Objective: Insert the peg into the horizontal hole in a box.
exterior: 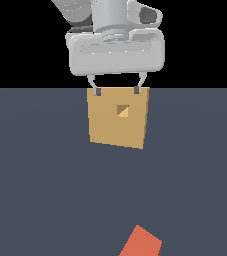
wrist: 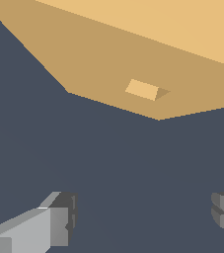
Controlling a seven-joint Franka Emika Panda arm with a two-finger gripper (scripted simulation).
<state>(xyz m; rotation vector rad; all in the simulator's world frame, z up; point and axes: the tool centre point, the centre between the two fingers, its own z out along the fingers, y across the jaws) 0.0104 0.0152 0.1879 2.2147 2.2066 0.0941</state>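
Observation:
The tan box (exterior: pixel 110 131) stands on the dark floor in the middle of the exterior view, with the horizontal hole (exterior: pixel 122 111) as a small square opening in its face. My gripper (exterior: pixel 117 91) hangs open at the box's upper edge, its two fingertips (exterior: pixel 97 92) spread wide with nothing between them. Only the orange-red end of the peg (exterior: pixel 141 242) shows, lying on the floor at the lower edge of the exterior view, far from the gripper. The wrist view shows the box (wrist: pixel 133 54), its hole (wrist: pixel 143 90) and the open gripper (wrist: pixel 143 217); the peg is out of that view.
A flat dark grey-blue floor (exterior: pixel 35 190) lies under everything. Behind it the background is black. No other objects show.

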